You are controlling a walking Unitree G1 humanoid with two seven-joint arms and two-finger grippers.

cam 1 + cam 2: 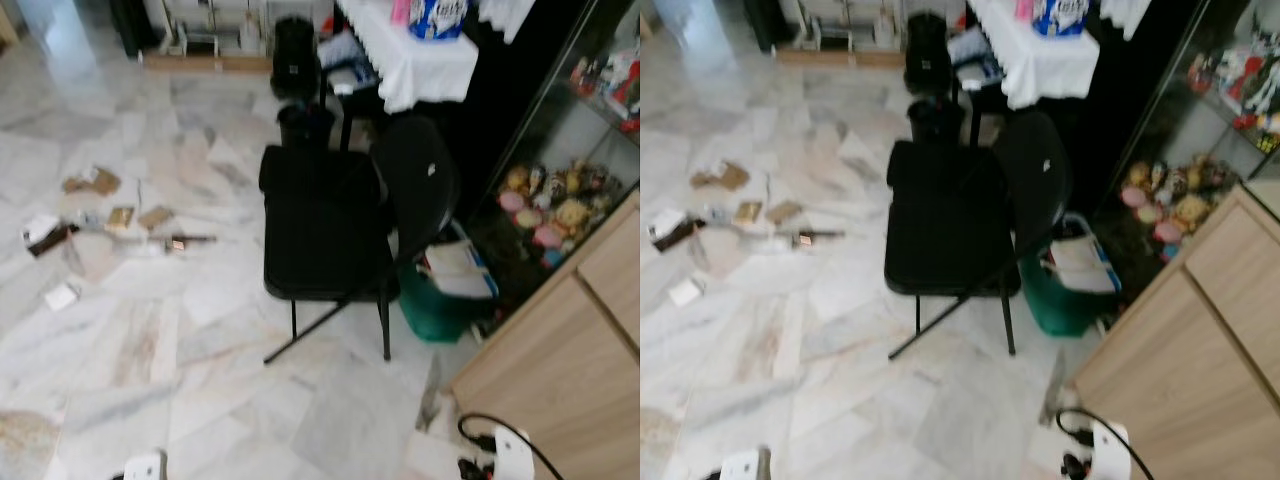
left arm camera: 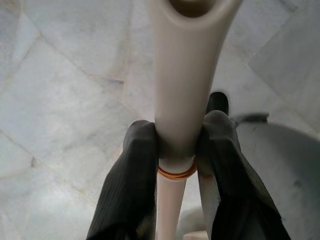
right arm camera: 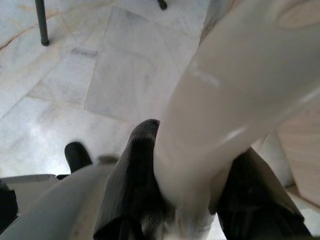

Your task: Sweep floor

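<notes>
Litter lies on the marble floor at the left: brown cardboard scraps (image 1: pixel 92 182), small pieces (image 1: pixel 130 217), a dark and white piece (image 1: pixel 45 235) and a white paper (image 1: pixel 62 295). My left gripper (image 2: pixel 180 129) is shut on a cream tube handle (image 2: pixel 182 75) with an orange ring. My right gripper (image 3: pixel 195 145) is shut on a thicker white handle (image 3: pixel 235 85). In the left eye view the white parts of my two grippers show at the bottom edge, one at the left (image 1: pixel 145 466) and one at the right (image 1: pixel 512 446).
A black folding chair (image 1: pixel 320 225) stands mid-floor, with a green bag (image 1: pixel 440 305) of papers beside it. A wooden cabinet (image 1: pixel 570 370) and a glass case of toys (image 1: pixel 545 210) are on the right. Black bins (image 1: pixel 303 125) and a white-clothed table (image 1: pixel 420 60) stand behind. A black cable (image 1: pixel 480 428) is attached to my right gripper.
</notes>
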